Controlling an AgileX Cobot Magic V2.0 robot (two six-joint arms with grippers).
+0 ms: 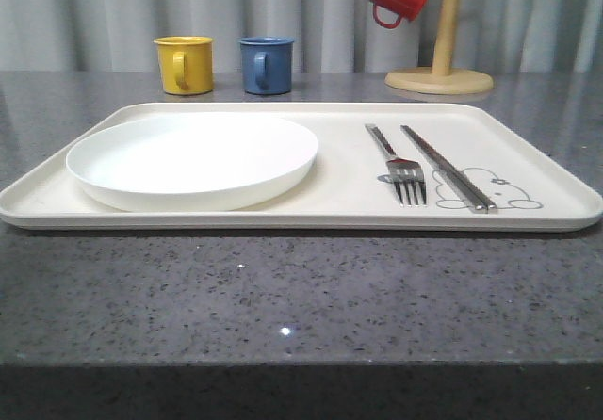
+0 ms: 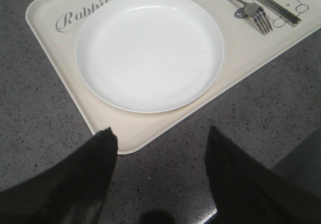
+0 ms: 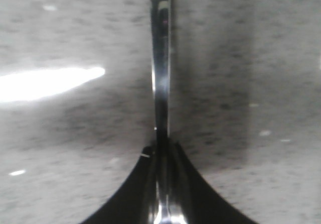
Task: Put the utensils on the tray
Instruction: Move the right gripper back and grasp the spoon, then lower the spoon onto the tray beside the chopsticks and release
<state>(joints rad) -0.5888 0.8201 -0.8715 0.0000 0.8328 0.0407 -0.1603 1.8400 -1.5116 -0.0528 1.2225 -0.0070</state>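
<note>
silver fork (image 1: 403, 169) and flat chopsticks (image 1: 447, 168) lie beside the round white plate (image 1: 193, 159) on the cream rectangular tray (image 1: 528, 218); left gripper (image 2: 160, 148) fingers apart, right gripper (image 3: 161, 156) clamped on a shiny metal handle (image 3: 160, 63)

The cream-white tray (image 1: 339, 211) lies flat on the desk (image 1: 283, 288). A shiny four-tined fork (image 1: 400, 169) and a pair of flat chopsticks (image 1: 448, 169) rest side by side on its right half, over the rabbit drawing (image 1: 495, 190). A thin silver handle (image 3: 160, 73), pinched upright, is blurred.

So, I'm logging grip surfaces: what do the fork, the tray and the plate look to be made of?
Fork: polished metal, mirror glints.
Tray: matte cream, probably plastic or melamine, with printed drawing.
Plate: smooth white with a soft sheen, ceramic or melamine; I cannot tell which.
</note>
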